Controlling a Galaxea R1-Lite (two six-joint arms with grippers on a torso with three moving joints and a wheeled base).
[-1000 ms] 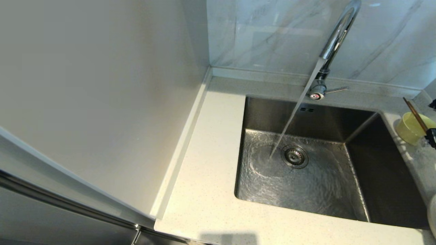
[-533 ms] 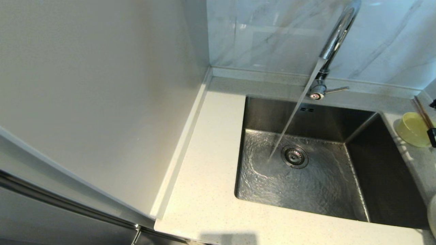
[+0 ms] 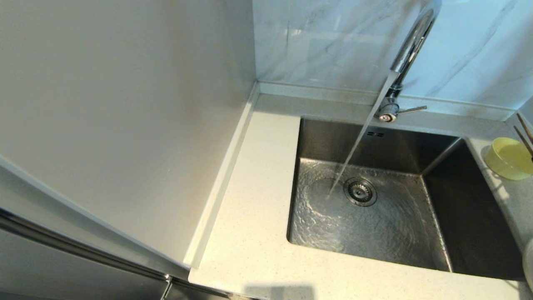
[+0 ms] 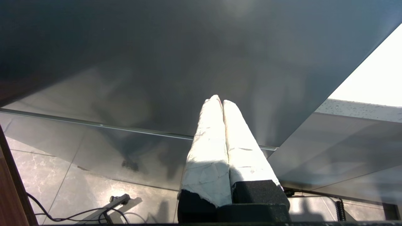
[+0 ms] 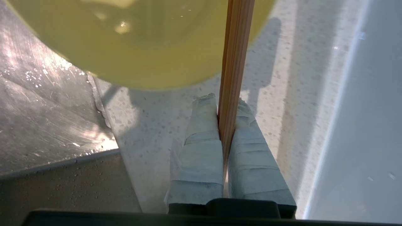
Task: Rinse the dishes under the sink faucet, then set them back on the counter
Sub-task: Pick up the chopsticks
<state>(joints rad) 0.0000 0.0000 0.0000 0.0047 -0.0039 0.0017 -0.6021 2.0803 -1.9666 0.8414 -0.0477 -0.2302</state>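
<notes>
Since a second ago my right gripper (image 5: 226, 102) has clamped the chopsticks (image 5: 234, 62) beside the bowl (image 5: 138, 40) on the worktop (image 5: 276, 94); rinsing remains, left gripper (image 4: 219, 99) pressed together, parked.

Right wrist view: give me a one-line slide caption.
Right pincer shut on thin brown wooden chopsticks beside the pale-yellow round bowl, above the speckled cream counter.

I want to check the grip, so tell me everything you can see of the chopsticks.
The chopsticks are thin, straight, brown sticks that look wooden, a pair with their far ends apart. The right gripper is shut on them, its taped fingers pressing from both sides. They run out past the fingertips, crossing in front of the pale-yellow bowl. The head view shows only their ends at the right edge, above the bowl.
</notes>
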